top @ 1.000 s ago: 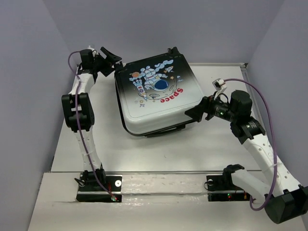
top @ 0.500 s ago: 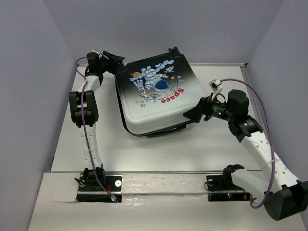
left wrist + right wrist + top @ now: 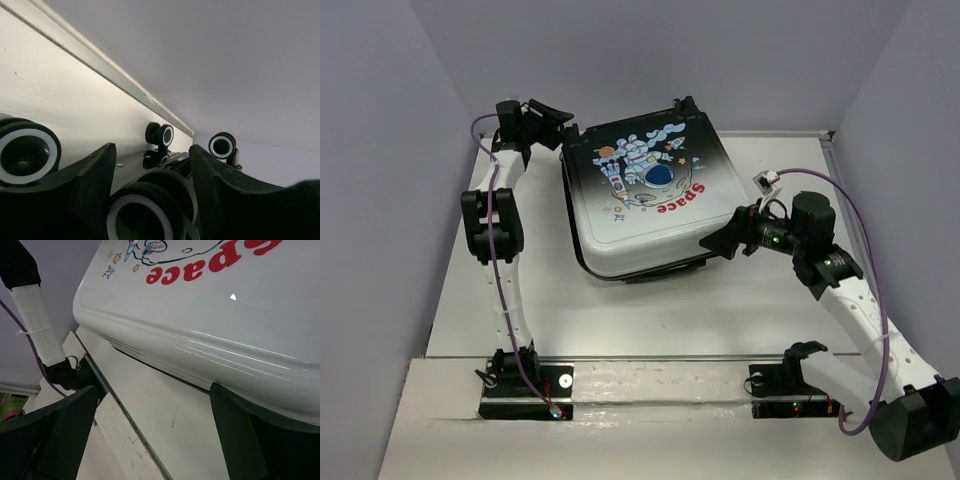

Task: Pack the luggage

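The luggage (image 3: 645,200) lies flat and closed on the table, its astronaut and red "Space" print facing up. At its far left corner my left gripper (image 3: 552,122) is closing on one black wheel (image 3: 145,210), which sits between the fingers. Other wheels (image 3: 222,146) show beyond it. My right gripper (image 3: 718,240) stands open at the luggage's near right corner. In the right wrist view the white shell (image 3: 210,315) runs above the right gripper (image 3: 152,390). One finger (image 3: 250,430) sits against the shell's lower edge, with only bare table between the fingers.
Lavender walls (image 3: 380,150) close in the table on the left, back and right. A raised rail (image 3: 100,62) runs along the table's back edge. The left arm's base (image 3: 70,375) stands at the near edge, and a seam (image 3: 650,356) crosses the table there.
The left gripper swung in to the luggage's far left corner and began to close round a wheel. The right gripper stayed at the near right corner.
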Motion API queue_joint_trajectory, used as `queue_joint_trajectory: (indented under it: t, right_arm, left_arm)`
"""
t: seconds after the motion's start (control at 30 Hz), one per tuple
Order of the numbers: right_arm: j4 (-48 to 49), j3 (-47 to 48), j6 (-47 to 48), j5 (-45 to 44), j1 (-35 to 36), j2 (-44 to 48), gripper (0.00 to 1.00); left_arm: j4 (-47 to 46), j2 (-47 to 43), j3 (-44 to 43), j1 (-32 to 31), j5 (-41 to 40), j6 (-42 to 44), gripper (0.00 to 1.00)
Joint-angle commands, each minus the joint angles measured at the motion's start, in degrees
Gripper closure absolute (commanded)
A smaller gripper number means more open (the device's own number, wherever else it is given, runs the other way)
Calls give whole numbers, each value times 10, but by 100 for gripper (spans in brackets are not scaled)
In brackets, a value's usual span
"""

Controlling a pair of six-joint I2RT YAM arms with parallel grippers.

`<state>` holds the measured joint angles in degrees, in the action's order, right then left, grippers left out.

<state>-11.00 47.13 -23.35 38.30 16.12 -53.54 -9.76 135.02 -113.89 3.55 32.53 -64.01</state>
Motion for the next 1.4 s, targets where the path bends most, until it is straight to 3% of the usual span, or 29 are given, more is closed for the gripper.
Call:
queue_joint_trajectory:
  t: [0.0, 0.23, 0.33, 0.5, 0.57, 0.6, 0.67, 0.73, 1.07, 1.3, 1.37]
  right_arm:
    - [26, -14, 3, -46, -3, -4, 0]
    - [24, -18, 1, -65, -3, -19, 0]
    - [24, -20, -1, -65, -3, -23, 0]
    - [6, -13, 9, -70, -3, -13, 0]
    - [-7, -1, 14, -84, -3, -9, 0]
    - [-14, 3, 16, -98, -3, -7, 0]
    - [-17, 16, 20, -104, -3, -8, 0]
    - [-17, 23, 19, -103, -3, -14, 0]
    - [-17, 25, 25, -97, -3, -35, 0]
    - [-18, 9, 30, -93, -3, -42, 0]
    - [-19, 3, 31, -93, -3, -46, 0]
  left_arm:
    - [-93, -179, -89, -14, 64, -43, 94]
    - [-95, -207, -113, -21, 60, -57, 94]
    - [-74, -213, -103, -20, 47, -26, 94]
    - [-6, -220, -8, -14, 1, 86, 94]
    - [25, -204, -4, -7, -17, 120, 72]
    - [54, -186, -12, -6, -22, 153, 41]
    - [95, -155, -36, -4, -19, 178, 13]
    - [113, -137, -50, -5, -11, 202, 2]
    - [121, -14, -128, -23, 84, 211, 1]
    - [-51, 41, -101, -32, 151, 97, 1]
    - [-62, 54, -113, -53, 154, 75, 1]
